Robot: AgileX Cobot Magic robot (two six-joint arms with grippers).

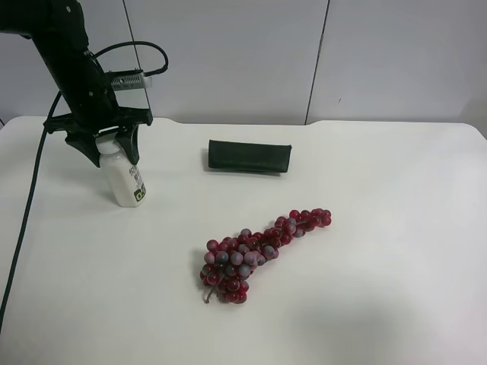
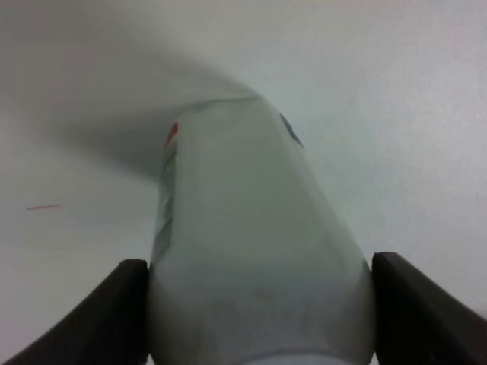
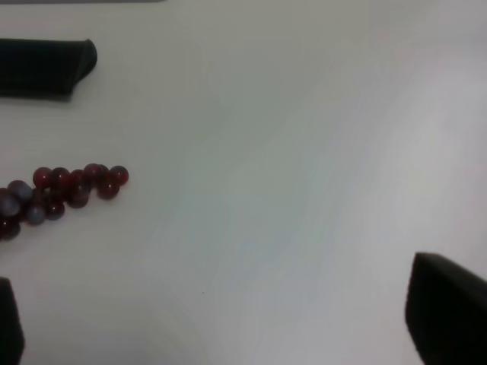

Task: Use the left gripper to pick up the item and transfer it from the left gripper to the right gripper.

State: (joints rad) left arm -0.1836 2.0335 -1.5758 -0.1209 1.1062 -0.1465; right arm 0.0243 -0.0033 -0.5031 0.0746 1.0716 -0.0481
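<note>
The small white bottle (image 1: 125, 179) stands on the white table (image 1: 396, 228) at the exterior high view's left, its cap between the fingers of the all-black arm. The left wrist view shows the bottle (image 2: 251, 243) close up, with a black finger (image 2: 114, 312) against one side and the other finger (image 2: 418, 304) against the opposite side. So my left gripper (image 1: 107, 144) is shut on the bottle near its top. My right gripper (image 3: 228, 312) is open and empty above bare table. It is out of the exterior high view.
A dark green pouch (image 1: 249, 156) lies at the back middle of the table; its end shows in the right wrist view (image 3: 46, 67). A red grape bunch (image 1: 259, 251) lies in the middle, and its tip shows in the right wrist view (image 3: 65, 190).
</note>
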